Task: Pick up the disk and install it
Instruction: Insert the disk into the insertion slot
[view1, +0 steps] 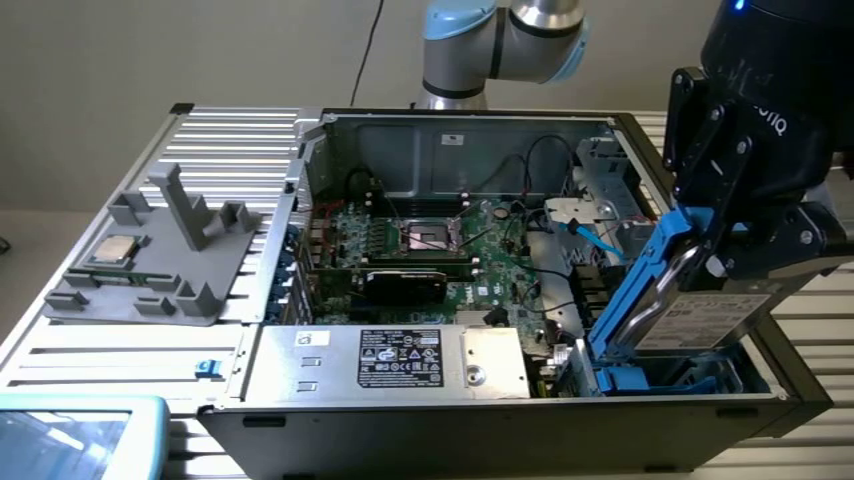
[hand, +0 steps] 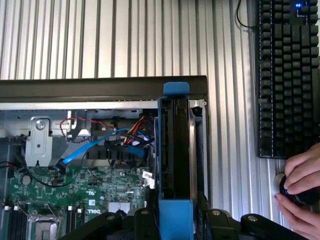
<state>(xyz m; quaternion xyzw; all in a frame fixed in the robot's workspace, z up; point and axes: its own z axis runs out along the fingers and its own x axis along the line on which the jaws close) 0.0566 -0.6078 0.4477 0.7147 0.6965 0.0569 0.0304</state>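
A plain beige painted wall (view1: 160, 50) closes the room at twelve o'clock, bare but for a thin black cable (view1: 378, 40) hanging down it. The light is soft and even, with no hard shadows. Everything stands on a silver ribbed aluminium table (view1: 227, 130) whose slats show a dull sheen. At nine o'clock, past the table's edge, lies a pale beige floor (view1: 27, 270). A flat light-blue-rimmed screen (view1: 80, 435) sits at seven o'clock. A black mechanical keyboard (hand: 287, 85) rests on the slats, with a small blue lamp (hand: 298, 5) lit on it.
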